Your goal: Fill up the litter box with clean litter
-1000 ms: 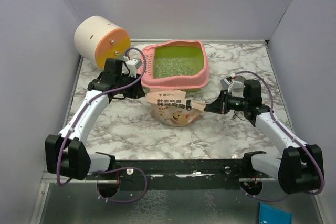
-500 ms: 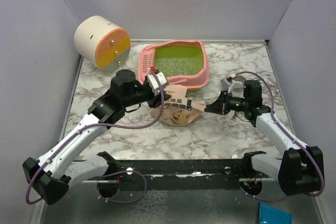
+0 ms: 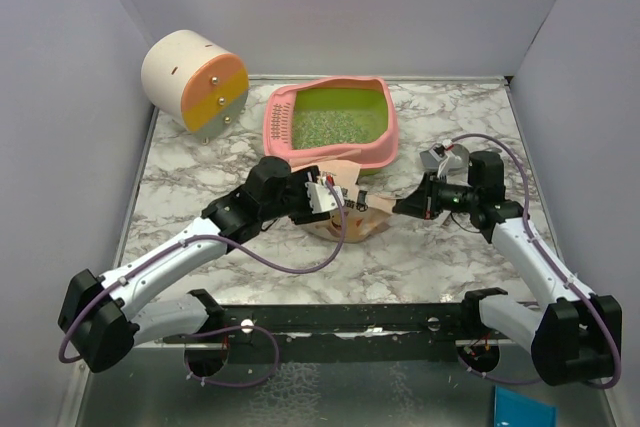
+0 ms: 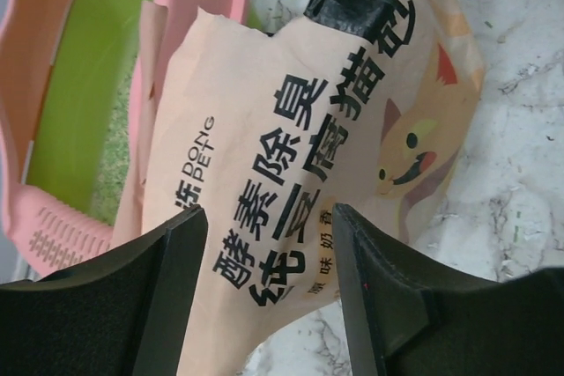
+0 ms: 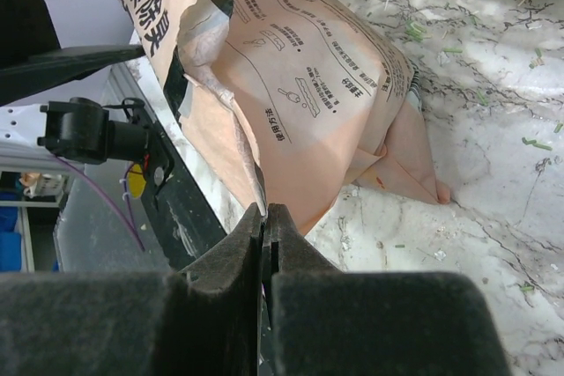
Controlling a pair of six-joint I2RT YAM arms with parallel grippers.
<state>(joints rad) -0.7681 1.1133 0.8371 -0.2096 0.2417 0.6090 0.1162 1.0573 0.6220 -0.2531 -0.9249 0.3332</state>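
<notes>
Starting at the upper left of the overhead view: a cream cylinder with an orange end face (image 3: 195, 80) lies on its side at the back left of the white-and-grey marble table (image 3: 190, 217). The left arm (image 3: 170, 262) comes in from the lower left toward the middle, so the left claw (image 3: 338, 199) hangs right over a beige printed paper pouch with a cartoon cat on it (image 3: 355, 222). On the left wrist cam its two black fingers (image 4: 167, 297) stand well apart, with the pouch's lettered face showing in the gap, and they've got nothing in their grip.

Upper centre is the task's thing, a big rounded pink plastic litter box (image 3: 392, 137) with a lime-green basin and a slotted pink sieve bit (image 3: 279, 119) at its left end. It sits flat on the table just behind the pouch. The pouch's top edge looks like it touches the near rim, though I can't tell for sure. The clean litter (image 3: 328, 127), small pale green-grey granules, is spread over the basin floor.

Right of centre, the right claw (image 3: 404, 205) is at the pouch's right-hand corner. The right wrist cam shows it squeezed fully together, pinching a thin edge of the pouch paper. A few loose green bits (image 5: 414, 33) are scattered on the marble at the upper right of that view.
</notes>
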